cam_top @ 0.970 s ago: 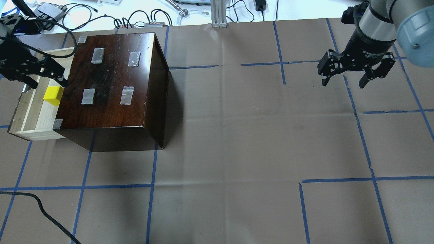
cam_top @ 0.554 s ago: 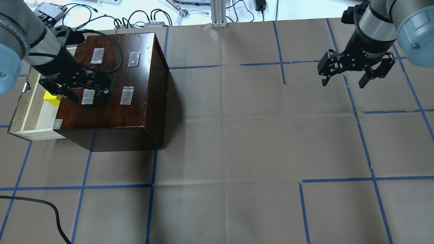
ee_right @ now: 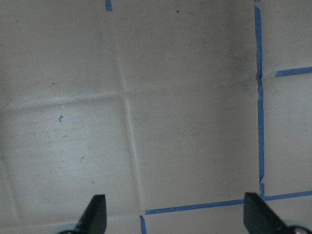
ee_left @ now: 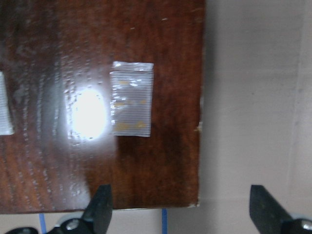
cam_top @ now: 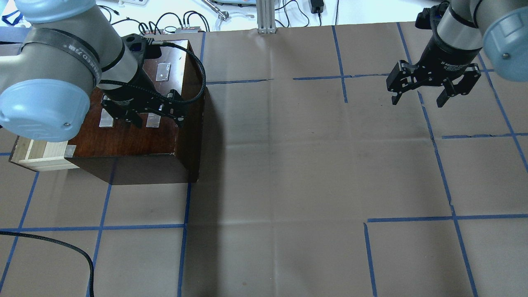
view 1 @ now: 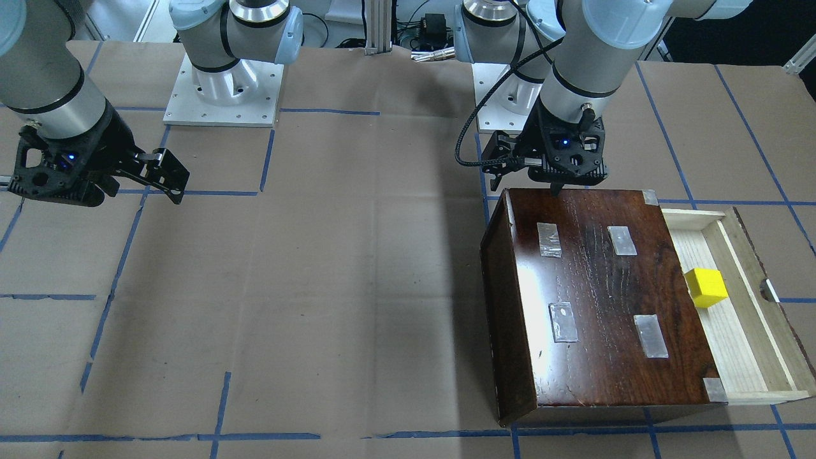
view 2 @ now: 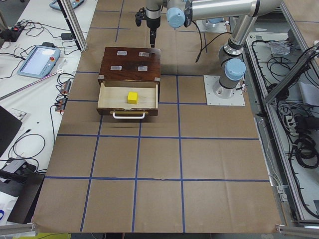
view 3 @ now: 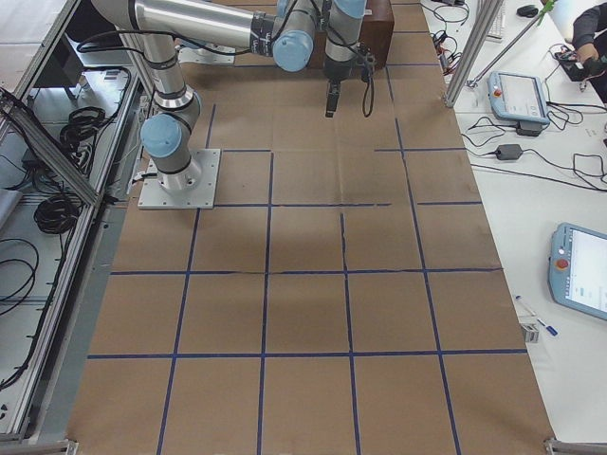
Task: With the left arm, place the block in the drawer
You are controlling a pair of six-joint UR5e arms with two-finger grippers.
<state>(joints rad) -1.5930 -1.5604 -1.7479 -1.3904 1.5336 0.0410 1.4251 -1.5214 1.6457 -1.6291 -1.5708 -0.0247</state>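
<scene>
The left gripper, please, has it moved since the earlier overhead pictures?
Yes: the left gripper moved rightward, from the drawer across the cabinet toward its right edge.

The silver-grey tubular left arm and right arm have pale blue joint caps and end in the black two-finger left gripper and right gripper. A black braided cable loops off the left wrist.

Bright, even light from overhead.
Glare blooms on the glossy cabinet top in the soft, blurred left wrist view; a faint shadow falls on the paper to its right.
</scene>
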